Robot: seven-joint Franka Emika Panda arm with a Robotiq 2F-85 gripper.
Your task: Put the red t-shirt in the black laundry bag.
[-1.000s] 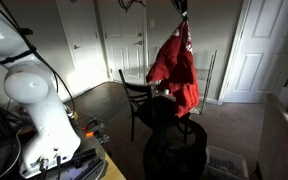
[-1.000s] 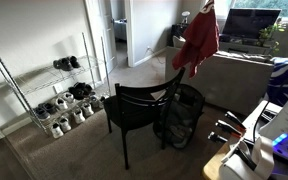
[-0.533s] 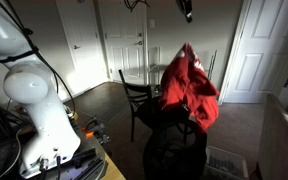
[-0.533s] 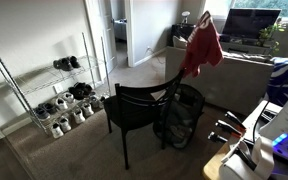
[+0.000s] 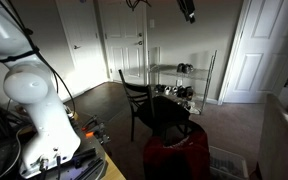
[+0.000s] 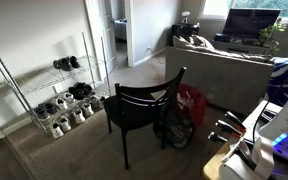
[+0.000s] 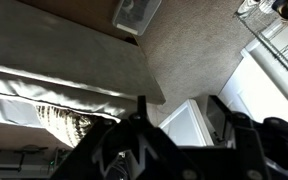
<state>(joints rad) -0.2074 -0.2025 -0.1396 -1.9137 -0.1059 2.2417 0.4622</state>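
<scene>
The red t-shirt [image 5: 174,152] hangs down the side of the black laundry bag [image 6: 176,128], behind the dark wooden chair [image 6: 139,105]. From the other side, the t-shirt [image 6: 192,102] shows as a red drape at the bag's side. My gripper [image 5: 187,10] hangs high above the bag, near the top edge of the exterior view. In the wrist view the gripper [image 7: 179,112] is open, and only carpet and a white panel show between its fingers [image 7: 220,118].
The chair [image 5: 139,100] stands right beside the bag. A wire shoe rack [image 6: 54,90] lines the wall. A sofa [image 6: 234,70] is behind the bag. The white robot base [image 5: 34,100] is in the foreground.
The gripper has opened and let go of the red t-shirt. The shirt hung from it a second ago, fell, and now hangs down the bag's side.
</scene>
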